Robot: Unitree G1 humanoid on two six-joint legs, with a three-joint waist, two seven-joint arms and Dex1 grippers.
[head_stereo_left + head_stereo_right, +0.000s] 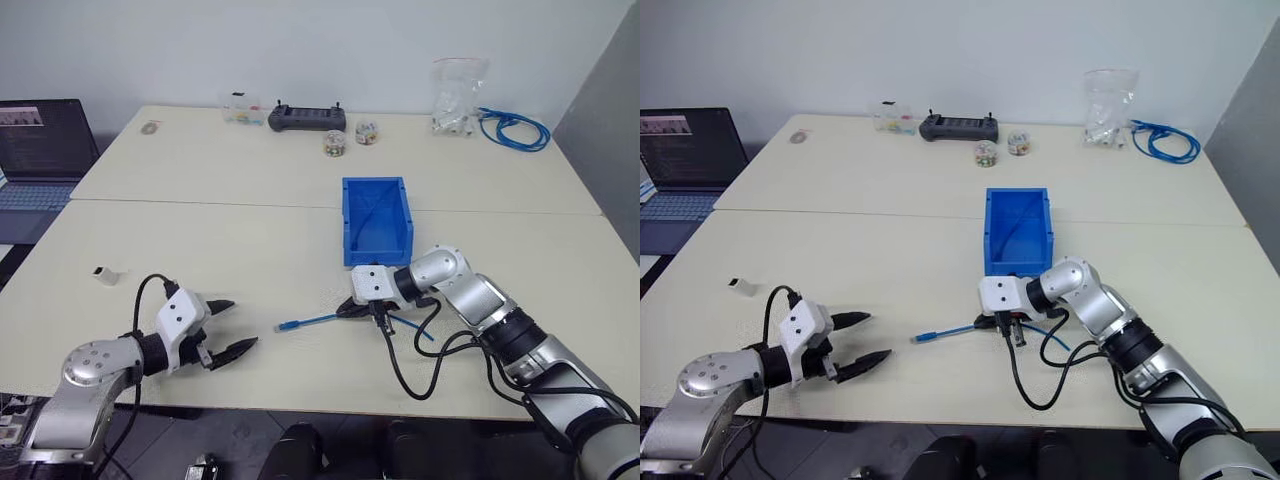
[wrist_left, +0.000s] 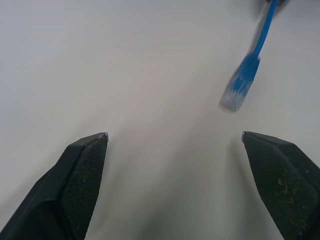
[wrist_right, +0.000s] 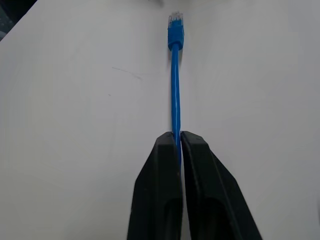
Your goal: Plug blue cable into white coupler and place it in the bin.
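While the right gripper [image 1: 352,308] pinches the thin bright-blue cable [image 3: 175,95] tight between its black fingers just in front of the bright blue open-top plastic bin [image 1: 376,220], the plug end lies on bare tabletop. Left gripper [image 1: 228,327] sits near the table's front edge, jaws wide apart, empty. Tiny white boxy coupler [image 1: 106,274] rests well left of the bin, lots of open room around.

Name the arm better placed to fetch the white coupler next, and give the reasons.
Left. The left hand is open and empty, on the same side of the table as the white coupler. The right hand is pinching the blue cable, farther from it.
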